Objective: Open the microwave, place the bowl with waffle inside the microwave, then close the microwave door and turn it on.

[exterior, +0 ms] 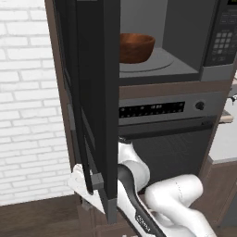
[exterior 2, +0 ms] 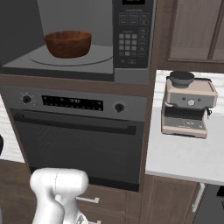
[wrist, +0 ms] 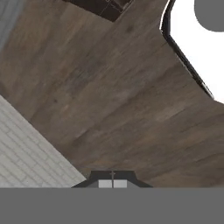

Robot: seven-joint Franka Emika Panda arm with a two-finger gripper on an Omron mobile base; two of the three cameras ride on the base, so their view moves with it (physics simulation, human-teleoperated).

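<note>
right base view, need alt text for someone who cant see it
A reddish-brown wooden bowl sits on the turntable inside the open microwave, whose keypad panel is to the right. Below is a grey oven with knobs; to the right, an espresso machine stands on a white counter.

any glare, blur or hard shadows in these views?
Left base view: flat light, no glare; the open door is a dark slab hiding the cavity's left. Right base view: soft, the bowl casts little shadow. Hand view: floor is sharp, gripper shut.
</note>
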